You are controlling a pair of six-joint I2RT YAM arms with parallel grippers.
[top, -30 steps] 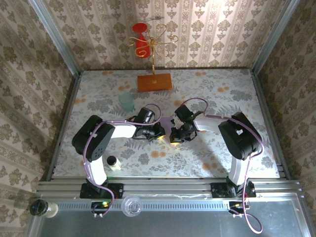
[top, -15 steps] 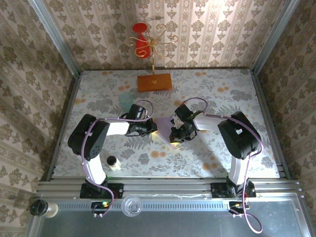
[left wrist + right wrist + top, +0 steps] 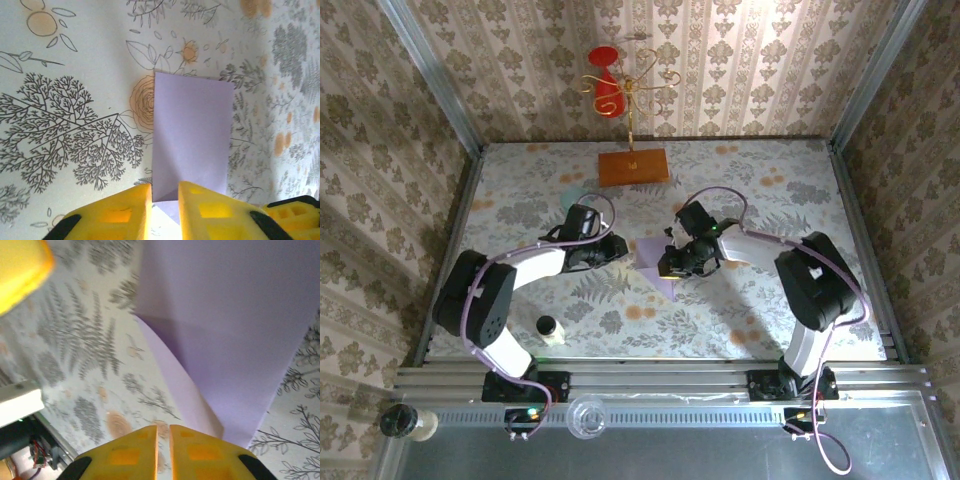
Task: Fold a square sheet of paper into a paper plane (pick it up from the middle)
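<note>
The square sheet of paper (image 3: 653,257), pale lilac, lies folded on the flowered table between the two arms. In the left wrist view it is a tall rectangle (image 3: 192,130) with a lower corner showing between my fingers. My left gripper (image 3: 620,247) (image 3: 165,192) sits at the paper's left edge, jaws a little apart, gripping nothing. My right gripper (image 3: 668,266) (image 3: 163,429) is at the paper's right side, jaws a narrow slit apart with only table seen through it. Beside it the paper (image 3: 235,315) has a curled, raised fold.
An orange-brown wooden board (image 3: 633,166) with a gold wire stand (image 3: 632,95) stands at the back. A pale teal cup (image 3: 571,196) sits just behind the left wrist. A small black-capped bottle (image 3: 549,329) stands near the left base. Patterned walls close in three sides.
The left arm has drawn back to the left, uncovering the paper. Both grippers' jaws have parted slightly. The right gripper has shifted a little toward the back.
</note>
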